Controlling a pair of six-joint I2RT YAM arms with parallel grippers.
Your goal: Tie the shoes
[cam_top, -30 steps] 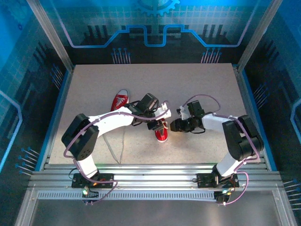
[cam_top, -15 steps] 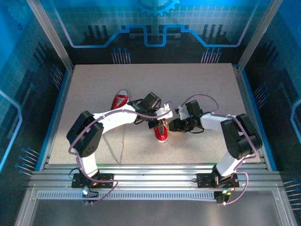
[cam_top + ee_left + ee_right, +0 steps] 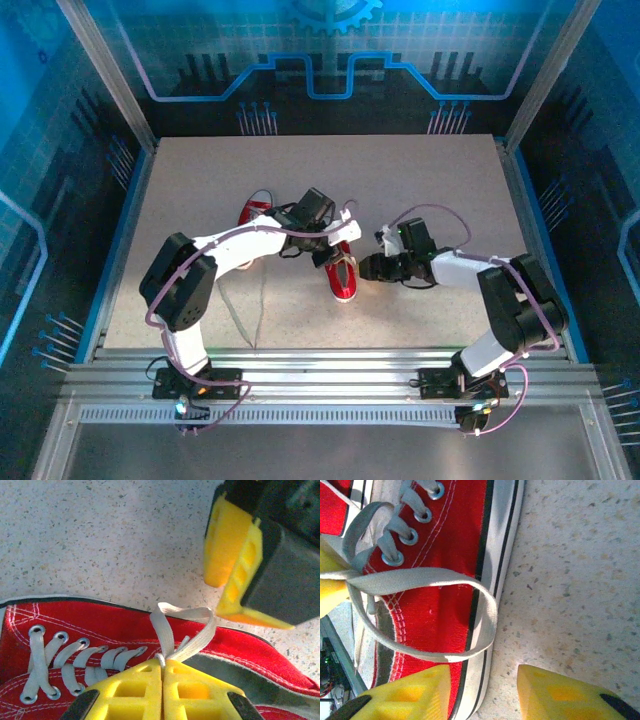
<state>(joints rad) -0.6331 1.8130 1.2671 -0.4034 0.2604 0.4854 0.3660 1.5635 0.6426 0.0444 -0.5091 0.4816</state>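
Speckled tabletop (image 3: 420,180) carries the red sneaker (image 3: 342,280), its mate (image 3: 257,212) nearby; over its tongue the left gripper (image 3: 163,670) clamps the white lace (image 3: 164,635), beside its sole the right gripper (image 3: 482,680) gapes empty, so closing there could pinch rubber and miss the loop (image 3: 489,615).

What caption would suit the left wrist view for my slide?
Left gripper pinching a white lace loop over the red sneaker on the speckled table.

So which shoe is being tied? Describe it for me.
On the speckled beige table, look at the centre. The red canvas sneaker there has its white lace pinched in the left arm's yellow jaws; the matching red sneaker lies farther back and left.
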